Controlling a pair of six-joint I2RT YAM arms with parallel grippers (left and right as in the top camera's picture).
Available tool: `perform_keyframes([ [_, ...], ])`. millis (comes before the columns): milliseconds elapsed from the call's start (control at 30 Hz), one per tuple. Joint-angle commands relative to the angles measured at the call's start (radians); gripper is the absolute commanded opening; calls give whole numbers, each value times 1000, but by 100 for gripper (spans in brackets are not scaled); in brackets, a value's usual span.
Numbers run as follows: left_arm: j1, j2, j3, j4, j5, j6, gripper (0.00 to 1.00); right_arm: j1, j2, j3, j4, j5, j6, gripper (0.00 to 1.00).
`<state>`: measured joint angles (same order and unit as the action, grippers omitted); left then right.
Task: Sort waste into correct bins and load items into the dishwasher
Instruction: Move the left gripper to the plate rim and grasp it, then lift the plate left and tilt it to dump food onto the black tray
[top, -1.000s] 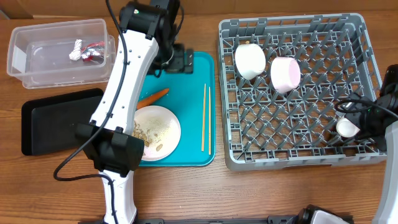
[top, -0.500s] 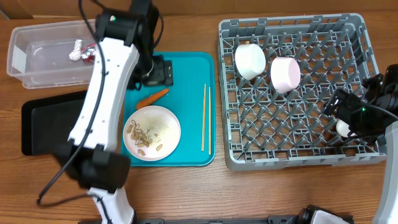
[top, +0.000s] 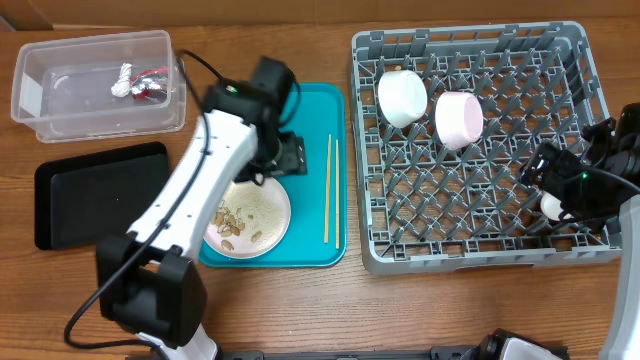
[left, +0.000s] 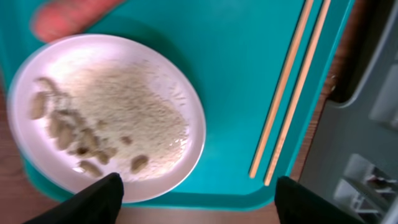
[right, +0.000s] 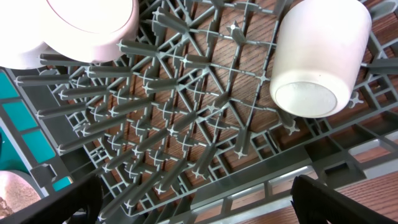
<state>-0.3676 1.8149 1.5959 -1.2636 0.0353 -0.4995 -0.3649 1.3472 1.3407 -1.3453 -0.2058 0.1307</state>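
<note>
My left gripper (top: 283, 156) (left: 199, 208) is open and empty above the teal tray, over the white plate (top: 255, 215) (left: 106, 118) of beige crumbs and nut scraps (left: 81, 134). The orange carrot (left: 68, 15) shows blurred beside the plate; the arm hides it in the overhead view. The chopsticks (top: 331, 190) (left: 292, 93) lie on the tray. My right gripper (top: 562, 182) (right: 199, 208) is open and empty over the grey rack (top: 470, 200), next to the small white cup (top: 553, 206) (right: 317, 56). A white bowl and a pink one stand in the rack. The wrapper (top: 140, 82) lies in the clear tub (top: 60, 115).
The black tray (top: 95, 190) lies at the left, in front of the clear tub. The teal tray (top: 320, 110) sits between the bins and the rack. The left arm reaches across the tray's left side. Bare wooden table runs along the front.
My left arm moved from the back of the teal tray to over the plate and carrot. My right gripper shifted a little sideways near the cup, which stays in the rack.
</note>
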Motion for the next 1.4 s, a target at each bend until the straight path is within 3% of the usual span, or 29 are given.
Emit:
perform_keyframes([
  [0, -53, 29, -113, 92, 22, -66, 71, 1, -10, 9, 8, -6, -5, 100],
  [100, -80, 29, -204, 204, -29, -95, 58, 1, -10, 9, 8, -6, -5, 100],
  [200, -77, 29, -250, 227, -76, -138, 51, 1, -10, 9, 8, -6, -5, 100],
  [633, -79, 37, -363, 393, -95, -128, 52, 1, -10, 9, 5, -6, -4, 100],
  [800, -78, 131, -365, 411, -86, -115, 52, 1, -10, 9, 5, -6, -4, 100],
  [967, -78, 177, -365, 412, -95, -103, 39, 1, -10, 9, 5, -6, -4, 100],
  [1067, -77, 174, -356, 416, -102, -71, 20, 1, -10, 9, 5, -6, -4, 100],
  [1233, -76, 174, -354, 416, -151, -55, 17, 1, -10, 9, 6, -6, -4, 100],
  [1367, -76, 174, -354, 425, -167, -54, 4, 1, -10, 9, 8, -6, -4, 100],
])
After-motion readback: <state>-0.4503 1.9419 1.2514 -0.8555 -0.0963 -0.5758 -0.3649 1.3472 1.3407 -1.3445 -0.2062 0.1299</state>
